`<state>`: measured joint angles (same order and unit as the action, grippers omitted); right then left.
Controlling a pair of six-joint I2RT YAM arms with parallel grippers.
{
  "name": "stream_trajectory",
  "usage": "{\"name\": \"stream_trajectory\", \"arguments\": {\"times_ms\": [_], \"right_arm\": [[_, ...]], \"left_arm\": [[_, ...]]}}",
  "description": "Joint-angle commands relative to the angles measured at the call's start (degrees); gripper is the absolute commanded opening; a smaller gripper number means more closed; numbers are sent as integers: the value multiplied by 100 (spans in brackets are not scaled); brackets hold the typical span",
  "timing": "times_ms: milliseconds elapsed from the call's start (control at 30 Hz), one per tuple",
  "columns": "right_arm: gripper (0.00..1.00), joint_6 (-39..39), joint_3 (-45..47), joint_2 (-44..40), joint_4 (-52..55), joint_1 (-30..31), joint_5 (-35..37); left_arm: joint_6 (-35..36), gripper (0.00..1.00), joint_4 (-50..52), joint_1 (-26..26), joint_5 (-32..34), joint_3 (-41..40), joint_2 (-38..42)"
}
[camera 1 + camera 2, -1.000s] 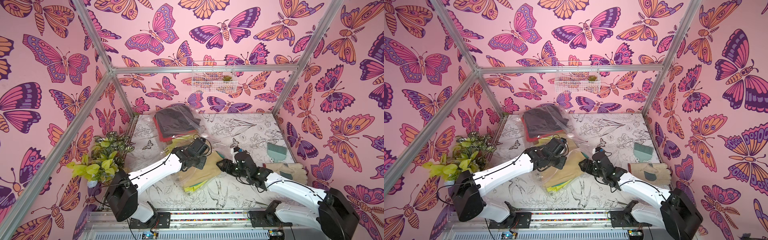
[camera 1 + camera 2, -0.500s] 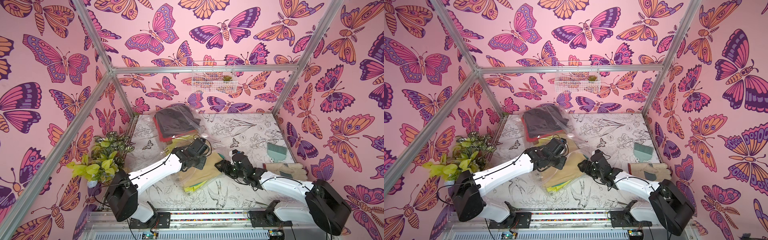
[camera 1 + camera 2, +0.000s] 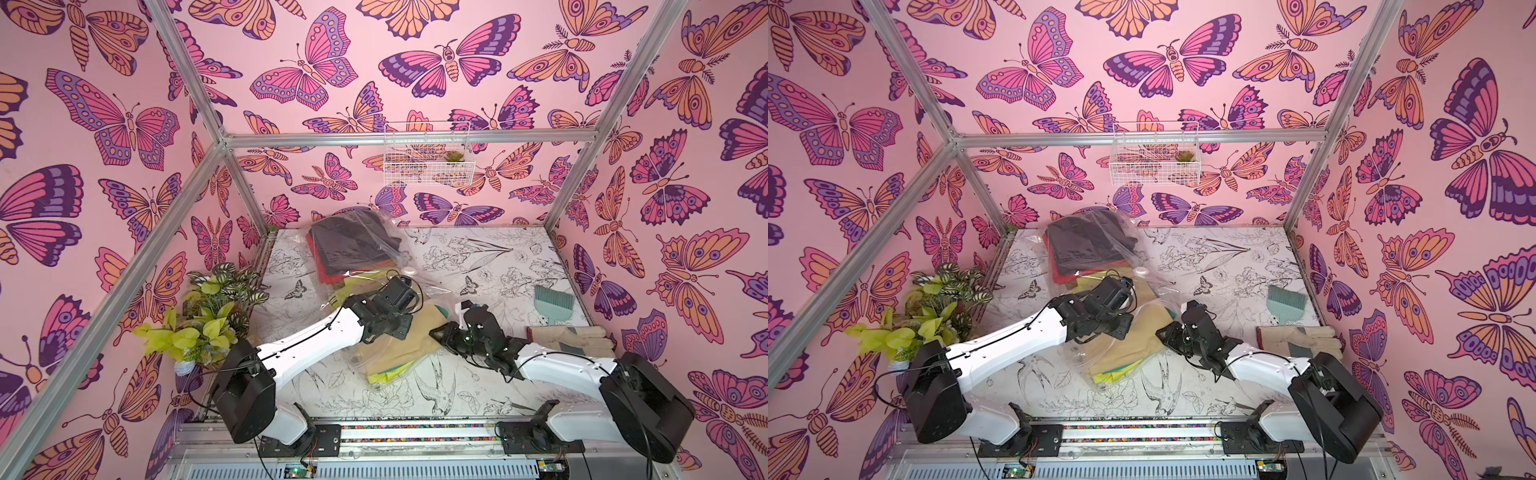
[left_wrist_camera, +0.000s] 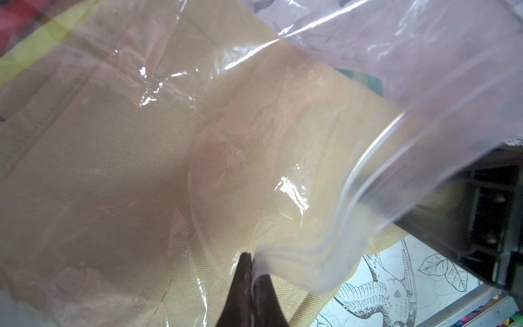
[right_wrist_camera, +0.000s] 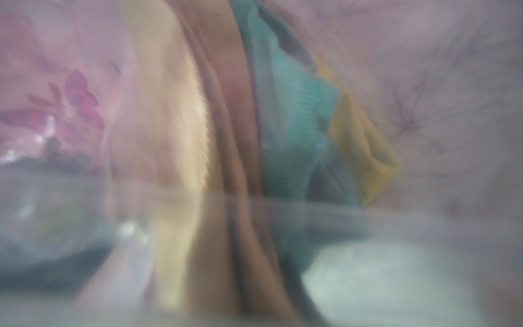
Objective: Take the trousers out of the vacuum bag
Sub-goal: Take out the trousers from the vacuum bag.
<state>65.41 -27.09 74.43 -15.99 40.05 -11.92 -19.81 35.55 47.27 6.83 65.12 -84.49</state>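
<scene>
1. Nearest, the tan trousers (image 3: 399,347) top a teal and yellow stack on the counter (image 3: 415,395), at the vacuum bag (image 3: 395,249) mouth.
2. The left fingers (image 4: 249,283) are pinched together on the bag's film.
3. The right fingers (image 3: 437,333) sit at the tan edge; they are slightly apart.
4. Farthest, the black and red trousers (image 3: 349,245) lie inside the bag.

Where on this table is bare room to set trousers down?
Free: the far stretch of table between vacuum bag and brush, and the near strip by the rail. Crowded: plant and bag on the left, brush and gloves on the right.
</scene>
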Motion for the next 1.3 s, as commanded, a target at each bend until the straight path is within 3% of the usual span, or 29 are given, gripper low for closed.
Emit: {"name": "stream_trajectory", "arguments": {"times_ms": [0, 67, 267, 400, 467, 533, 600, 667, 733, 867, 933, 1000, 1133, 1267], "right_arm": [[9, -181, -156, -418, 298, -15, -130], [3, -277, -285, -633, 631, -23, -196], [0, -301, -688, -1065, 1249, -21, -328], [11, -462, -976, -1258, 1876, -44, -265], [12, -441, -1018, -1329, 2111, -110, -238], [20, -371, -946, -1363, 2129, -203, -351], [19, -302, -870, -1377, 2061, -261, -485], [25, -291, -866, -1396, 2090, -277, -543], [39, -303, -909, -1397, 2181, -272, -626], [41, -398, -1021, -1371, 2413, -275, -846], [32, -485, -1074, -1340, 2532, -275, -891], [30, -525, -1071, -1298, 2555, -281, -856], [9, -603, -1066, -1164, 2664, -291, -807], [2, -437, -998, -1140, 2388, -310, -946]], "left_arm": [[-16, 0, -42, -24, -32, -169, 233], [11, 0, -29, -18, -72, -191, 316], [103, 0, 66, 74, -41, -265, 688], [179, 7, 221, 266, 38, -222, 952], [221, 22, 334, 444, 78, -161, 1054], [273, 33, 419, 699, 144, -117, 1102], [313, 40, 509, 991, 253, -105, 1373], [351, 48, 588, 1279, 320, -135, 1467], [356, 50, 682, 1556, 433, -188, 1549], [229, 51, 822, 1924, 605, -339, 1659], [143, 51, 850, 2075, 682, -415, 1667], [56, 51, 859, 2190, 753, -477, 1655], [-146, 55, 861, 2451, 955, -658, 1625], [-292, 76, 870, 2714, 1354, -931, 1529]]}}
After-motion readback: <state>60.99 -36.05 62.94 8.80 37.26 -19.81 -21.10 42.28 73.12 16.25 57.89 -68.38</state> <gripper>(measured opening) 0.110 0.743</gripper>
